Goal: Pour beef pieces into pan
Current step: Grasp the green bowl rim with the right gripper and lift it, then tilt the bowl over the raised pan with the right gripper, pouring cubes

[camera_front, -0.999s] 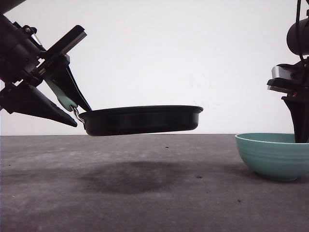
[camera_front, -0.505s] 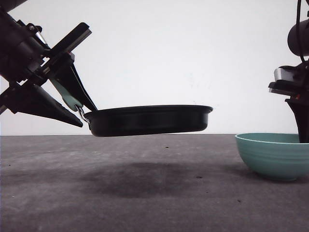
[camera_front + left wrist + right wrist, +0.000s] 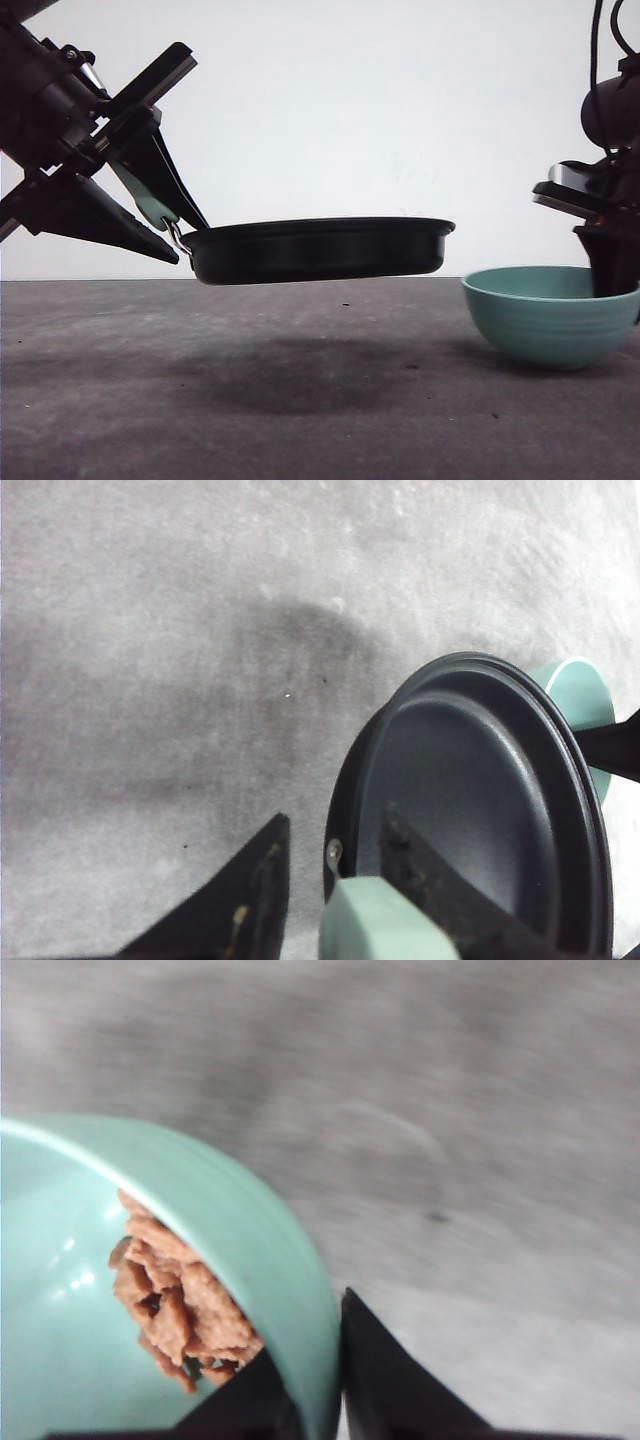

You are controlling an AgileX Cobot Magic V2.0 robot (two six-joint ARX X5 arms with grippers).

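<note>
The pan (image 3: 318,250) has moved a little toward the right over the last second; its far edge now sits closer to the bowl (image 3: 545,315) than it did; the bowl has also slid in from the right, and it looks just off the counter (image 3: 300,400) now, though that is hard to tell. The left gripper (image 3: 150,215) holds the pan up in the air, level, with its jaws pinching the mint-green handle (image 3: 148,205); in the left wrist view the inside of the pan looks bare. The right gripper (image 3: 612,265) has its jaws closed on the rim of the bowl, one inside and one outside, as the right wrist view shows. The beef pieces (image 3: 175,1300) are in a small heap inside the bowl, next to that rim. So the two arms are bringing pan and bowl together; I think the pour has not begun; next the bowl needs to go higher than the pan and tip over it.
</note>
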